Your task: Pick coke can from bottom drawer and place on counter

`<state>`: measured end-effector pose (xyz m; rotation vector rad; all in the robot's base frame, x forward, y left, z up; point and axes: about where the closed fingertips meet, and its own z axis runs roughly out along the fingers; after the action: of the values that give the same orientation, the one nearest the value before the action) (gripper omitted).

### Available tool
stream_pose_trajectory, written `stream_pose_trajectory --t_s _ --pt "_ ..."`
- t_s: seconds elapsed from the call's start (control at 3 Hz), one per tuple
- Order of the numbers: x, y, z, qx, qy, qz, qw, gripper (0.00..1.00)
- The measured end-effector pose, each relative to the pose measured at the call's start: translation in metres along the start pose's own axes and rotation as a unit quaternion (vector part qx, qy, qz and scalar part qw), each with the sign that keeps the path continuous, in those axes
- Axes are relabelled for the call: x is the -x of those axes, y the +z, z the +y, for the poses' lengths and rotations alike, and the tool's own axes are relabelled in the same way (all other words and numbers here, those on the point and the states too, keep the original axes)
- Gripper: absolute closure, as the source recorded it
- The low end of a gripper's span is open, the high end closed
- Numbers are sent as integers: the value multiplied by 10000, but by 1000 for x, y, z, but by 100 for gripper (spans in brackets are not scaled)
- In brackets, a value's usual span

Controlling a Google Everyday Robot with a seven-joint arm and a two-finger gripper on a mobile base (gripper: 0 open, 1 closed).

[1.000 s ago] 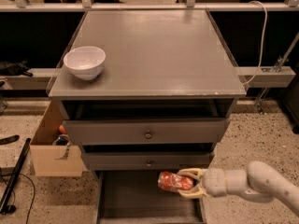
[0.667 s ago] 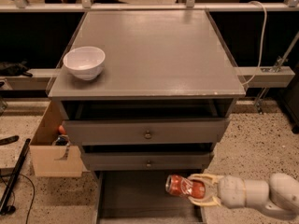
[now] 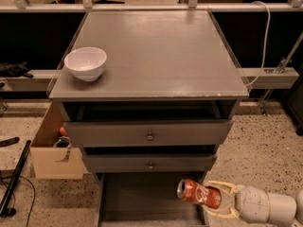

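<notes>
The small red metal coke can (image 3: 199, 194) was seen held lying on its side, its silver end turned to the left, over the right part of the wide, flat, dark bottom drawer (image 3: 137, 197) and close to its right wall. The pale two-finger gripper (image 3: 211, 198) was placed at the lower right, and its fingers were clamped on the right end of the can. Since only one end seemed to be gripped, it was judged that the can could be tilted or lost during the lift. The two grey drawer fronts with round knobs (image 3: 150, 135) stood out just above, so the can could be knocked against them or against the worn front edge of the large grey counter (image 3: 156, 51). If the can were released on its side on the counter, it could roll towards the round white bowl (image 3: 85, 63) or off the edge.
</notes>
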<state>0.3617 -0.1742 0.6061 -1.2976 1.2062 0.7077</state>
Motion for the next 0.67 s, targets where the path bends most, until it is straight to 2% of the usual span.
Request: stream_pose_trajectory --t_s 0.33,0.67 --pt "24 0 -4 -281 -337 -38 9990 100" --pt "77 5 -57 -709 -808 -33 9942 100"
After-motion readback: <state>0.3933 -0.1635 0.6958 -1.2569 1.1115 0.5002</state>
